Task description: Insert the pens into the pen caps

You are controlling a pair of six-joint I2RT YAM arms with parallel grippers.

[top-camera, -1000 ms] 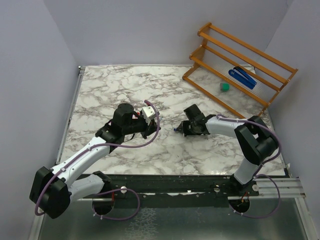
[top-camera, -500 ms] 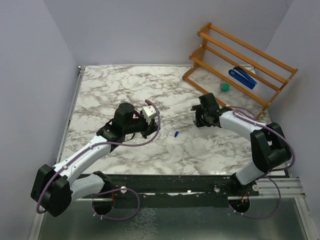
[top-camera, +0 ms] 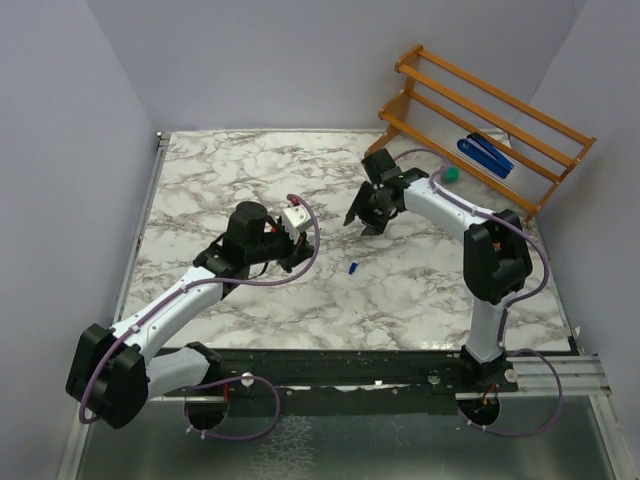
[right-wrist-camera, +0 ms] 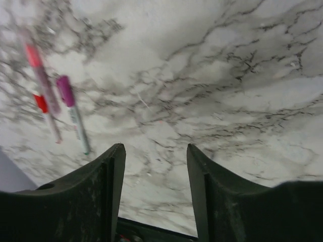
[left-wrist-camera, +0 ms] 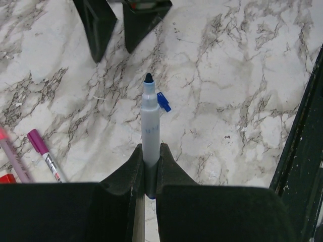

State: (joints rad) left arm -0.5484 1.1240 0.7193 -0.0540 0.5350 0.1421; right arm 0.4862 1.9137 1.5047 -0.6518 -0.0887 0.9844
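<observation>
Left claw (left-wrist-camera: pixel 150 162) first: the jaws are pinched right down on the blue pen (left-wrist-camera: pixel 150 123). I'm gripping it by the tail, and the barrel pokes straight out to twelve o'clock with its dark tip bare. It looks like a light, stiff plastic stick, smooth enough to swivel in my grip if I push off-axis. I'd take hold low on the barrel and thrust straight along it.

The blue cap (left-wrist-camera: pixel 162 101) lies loose on the marble table (left-wrist-camera: pixel 242 60), at about one o'clock from my grip. It's tiny and I reckon it will skitter, so it's best pinched across its sides with the mouth left free.

Now my right claw (right-wrist-camera: pixel 154 166): the jaws are well apart, holding and touching nothing. At its ten o'clock, a pink-capped pen (right-wrist-camera: pixel 73 113) and a red pen (right-wrist-camera: pixel 43 83) lie side by side.
</observation>
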